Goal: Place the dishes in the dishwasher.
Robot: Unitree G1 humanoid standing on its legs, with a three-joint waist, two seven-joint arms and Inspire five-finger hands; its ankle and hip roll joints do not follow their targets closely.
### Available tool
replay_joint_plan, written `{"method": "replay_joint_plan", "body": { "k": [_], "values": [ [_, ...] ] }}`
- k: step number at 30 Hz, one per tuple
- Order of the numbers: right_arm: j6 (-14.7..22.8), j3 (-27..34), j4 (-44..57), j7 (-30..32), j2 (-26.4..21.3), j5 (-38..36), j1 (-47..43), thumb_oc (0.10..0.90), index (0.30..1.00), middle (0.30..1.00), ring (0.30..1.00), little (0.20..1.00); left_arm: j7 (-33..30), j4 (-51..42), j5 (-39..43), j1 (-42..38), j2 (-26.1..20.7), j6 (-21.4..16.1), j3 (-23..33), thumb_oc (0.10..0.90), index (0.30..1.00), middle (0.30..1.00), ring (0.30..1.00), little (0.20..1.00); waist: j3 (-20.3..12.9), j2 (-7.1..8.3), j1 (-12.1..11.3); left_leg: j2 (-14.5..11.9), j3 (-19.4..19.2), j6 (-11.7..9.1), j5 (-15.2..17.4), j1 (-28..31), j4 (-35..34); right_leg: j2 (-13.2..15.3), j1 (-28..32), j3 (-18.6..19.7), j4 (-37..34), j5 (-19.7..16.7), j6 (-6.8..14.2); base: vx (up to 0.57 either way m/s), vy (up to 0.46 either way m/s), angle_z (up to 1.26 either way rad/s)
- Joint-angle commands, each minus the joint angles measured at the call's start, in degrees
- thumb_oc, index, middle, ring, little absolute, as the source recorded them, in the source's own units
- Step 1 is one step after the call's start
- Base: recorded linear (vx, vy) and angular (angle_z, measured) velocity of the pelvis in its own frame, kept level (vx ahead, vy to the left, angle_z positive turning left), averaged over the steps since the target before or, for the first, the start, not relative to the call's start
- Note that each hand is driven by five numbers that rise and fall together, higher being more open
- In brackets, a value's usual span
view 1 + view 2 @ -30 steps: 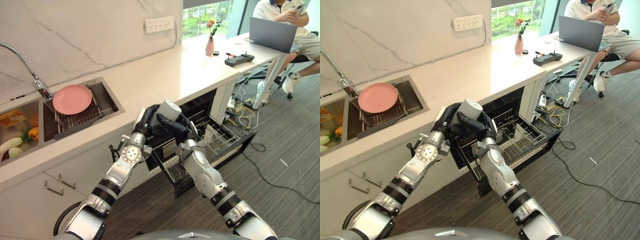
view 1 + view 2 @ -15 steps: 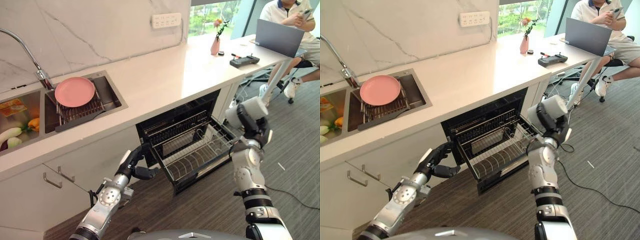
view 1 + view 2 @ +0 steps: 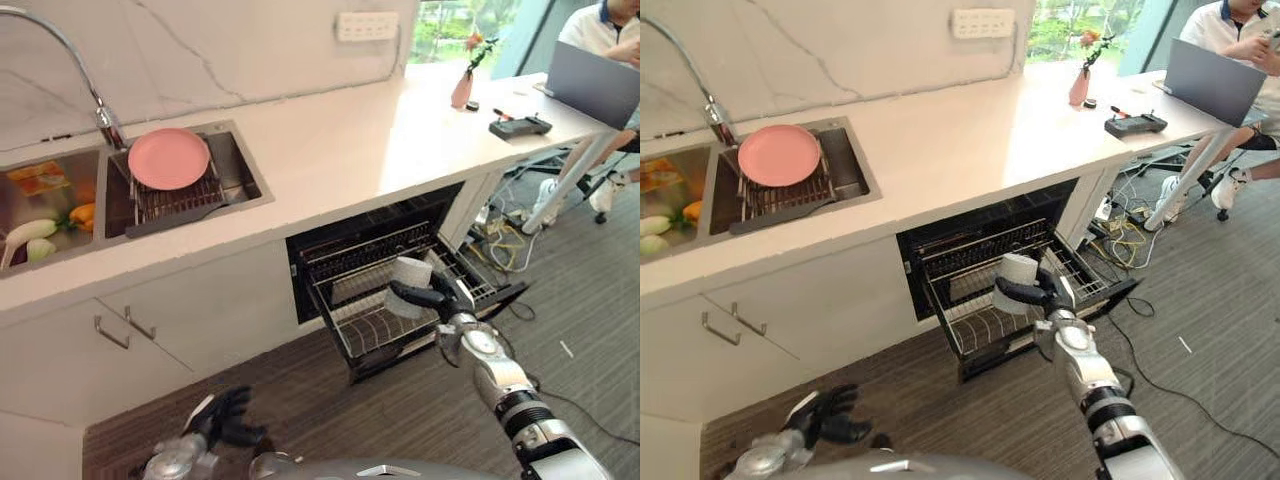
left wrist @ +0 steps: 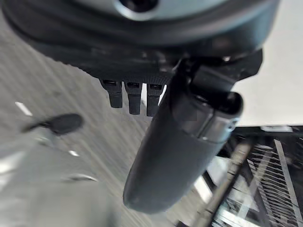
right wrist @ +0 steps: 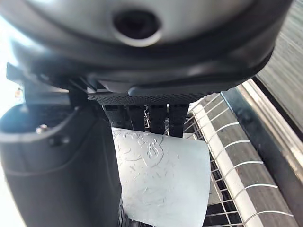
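Note:
A pale embossed cup (image 3: 410, 281) (image 5: 161, 179) is in my right hand (image 3: 441, 299), whose fingers and thumb curl round it. The hand holds it tilted just above the pulled-out lower rack (image 3: 371, 331) of the open dishwasher (image 3: 372, 222). Wire tines (image 5: 222, 156) of the rack show past the cup. A pink plate (image 3: 167, 158) rests on a drying rack (image 3: 175, 202) in the sink. My left hand (image 3: 224, 419) hangs low near the wooden floor in front of the cabinets, with its fingers spread and nothing in it.
The sink's left basin (image 3: 45, 195) holds vegetables. On the counter's far right end stand a small vase (image 3: 462, 88), a black controller (image 3: 519, 126) and a laptop (image 3: 605, 83), where a person (image 3: 610, 30) sits. Cables (image 3: 500, 238) lie on the floor beside the dishwasher.
My right hand has brought the cup down and leftwards from beside the counter's end to just over the lower rack. My left hand has sunk towards the floor. The camera has shifted.

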State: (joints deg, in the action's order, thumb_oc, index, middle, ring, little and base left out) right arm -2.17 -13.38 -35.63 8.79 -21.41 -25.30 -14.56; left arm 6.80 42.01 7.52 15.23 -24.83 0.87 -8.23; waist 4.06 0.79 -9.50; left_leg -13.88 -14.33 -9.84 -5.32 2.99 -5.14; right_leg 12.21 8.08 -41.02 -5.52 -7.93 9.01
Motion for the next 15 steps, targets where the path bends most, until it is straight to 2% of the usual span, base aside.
{"method": "replay_joint_plan", "body": {
  "k": [1, 2, 3, 6, 7, 11, 12, 15],
  "values": [
    [5.46, 1.69, -0.64, -0.92, -2.05, 5.35, -10.88, 0.4, 0.3, 0.3, 0.3, 0.3, -4.05, 4.29, -7.49, -4.38, -1.81, -2.41, -1.67, 0.8, 0.9, 0.9, 0.9, 0.9, -1.27, 1.12, -1.82, -1.36, -0.5, 0.96, 3.5, -1.99, 2.87, 2.87, -2.96, 1.12, 3.39, 5.38, 2.15, -0.04, -0.016, 0.2],
    [4.96, 0.18, -4.6, -0.5, -2.36, 8.56, -12.81, 0.4, 0.3, 0.3, 0.3, 0.3, -8.87, 14.4, -11.98, -4.97, 0.41, -1.02, -0.44, 0.8, 0.9, 0.9, 0.9, 0.9, -0.96, 1.8, -3.07, -1.61, 0.71, 0.82, 3.02, -3.47, 2.85, 2.42, -3.36, 0.33, 3.25, 5.85, 1.81, -0.02, -0.017, 0.22],
    [4.59, -0.76, -6.34, -0.19, -2.01, 9.77, -13.61, 0.4, 0.3, 0.3, 0.3, 0.3, -9.99, 19.13, -11.84, -5.33, 1.72, -0.1, 0.5, 0.8, 0.9, 0.9, 0.9, 0.9, -0.78, 2.06, -3.94, -1.77, 1.38, 0.8, 2.61, -4.26, 2.78, 2.22, -3.45, -0.18, 3.09, 6.06, 1.59, -0.03, -0.025, 0.26],
    [5.52, -2.34, -12.22, 0.98, -0.58, 12.27, -17.11, 0.4, 0.3, 0.3, 0.3, 0.3, -11.14, 27.69, -11.14, -7.39, 4.23, -0.27, 0.64, 0.8, 0.9, 0.9, 0.9, 0.9, 0.21, 2.16, -5.3, -2.12, 4.24, 0.46, 1.16, -7.64, 2.75, 1.57, -4.03, -2.6, 2.7, 6.68, 0.91, -0.04, -0.014, 0.5],
    [5.67, -3.21, -15.32, 1.84, 0.23, 13.48, -19.38, 0.4, 0.3, 0.3, 0.3, 0.3, -11.34, 28.79, -12.03, -8.31, 4.65, -0.33, -0.83, 0.8, 0.9, 0.9, 0.9, 0.9, 0.94, 2.05, -6.64, -2.17, 5.91, 0.22, 0.4, -9.51, 2.45, 1.43, -4.23, -4.37, 2.51, 6.86, 0.76, -0.05, -0.014, 0.56],
    [5.59, -3.0, -21.96, 3.17, 2.33, 14.0, -23.09, 0.4, 0.3, 0.3, 0.3, 0.3, -11.74, 30.13, -12.7, -9.57, 5.39, -0.27, -2.87, 0.8, 0.9, 0.9, 0.9, 0.9, 1.98, 1.46, -7.82, -1.94, 8.37, 0.03, -0.73, -12.2, 2.14, 1.26, -5.16, -6.06, 2.51, 7.08, 0.71, -0.03, 0.012, 0.56],
    [5.47, -3.57, -24.67, 3.9, 3.75, 14.93, -24.55, 0.4, 0.3, 0.3, 0.3, 0.3, -11.82, 30.55, -12.69, -10.21, 5.72, -0.08, -3.52, 0.8, 0.9, 0.9, 0.9, 0.9, 2.66, 0.91, -8.77, -1.74, 9.32, -0.07, -1.26, -13.34, 2.08, 1.45, -5.55, -6.65, 2.52, 7.16, 0.68, -0.04, 0.038, 0.35],
    [5.36, -3.94, -27.71, 4.77, 5.38, 16.31, -26.24, 0.4, 0.3, 0.3, 0.3, 0.3, -12.26, 30.39, -12.53, -11.31, 6.04, -0.32, -4.25, 0.8, 0.9, 0.9, 0.9, 0.9, 3.46, 0.13, -9.46, -1.41, 10.26, -0.14, -1.65, -14.67, 2.21, 1.69, -6.06, -7.5, 2.61, 7.12, 0.68, -0.03, 0.023, 0.29]
  ]
}}
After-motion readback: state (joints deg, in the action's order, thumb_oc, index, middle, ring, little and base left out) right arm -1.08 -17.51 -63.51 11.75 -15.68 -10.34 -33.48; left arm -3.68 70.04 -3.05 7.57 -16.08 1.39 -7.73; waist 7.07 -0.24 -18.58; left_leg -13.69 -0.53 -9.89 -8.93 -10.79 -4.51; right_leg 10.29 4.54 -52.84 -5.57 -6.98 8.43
